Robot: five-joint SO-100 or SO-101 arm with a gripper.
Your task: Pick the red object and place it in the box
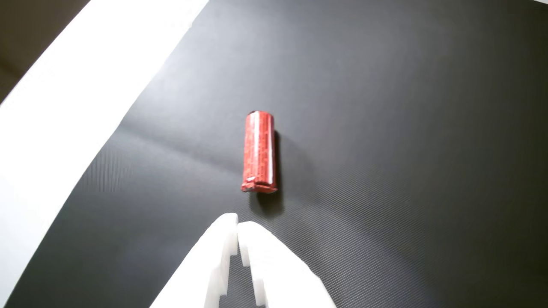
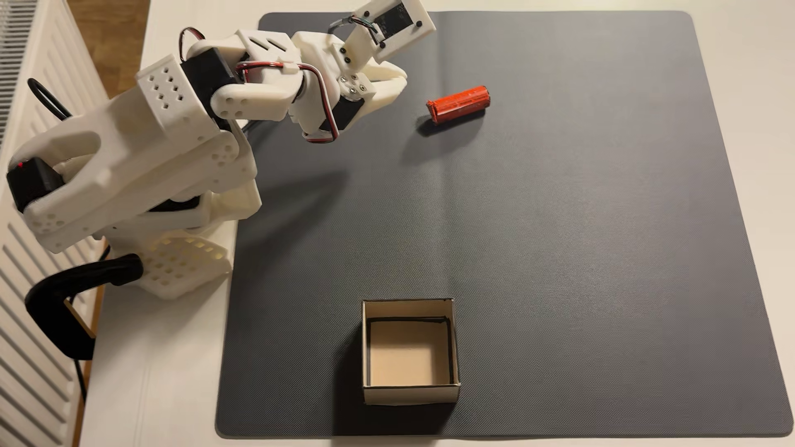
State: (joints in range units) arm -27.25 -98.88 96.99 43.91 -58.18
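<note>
So far nothing of the task is done: the pincer hangs with its two white fingertips pressed together and nothing between them, and the red cylinder lies on its side on the dark grey mat just ahead of those tips, apart from them, its long axis running straight away from the pincer in the wrist view. In the fixed view the same cylinder rests just beyond the arm's end, while the open cardboard box stands empty, well apart from the pincer, at the mat's near edge. Still left, by my judgement, are the opening, the grasp, the carry across the mat and the release into the box
</note>
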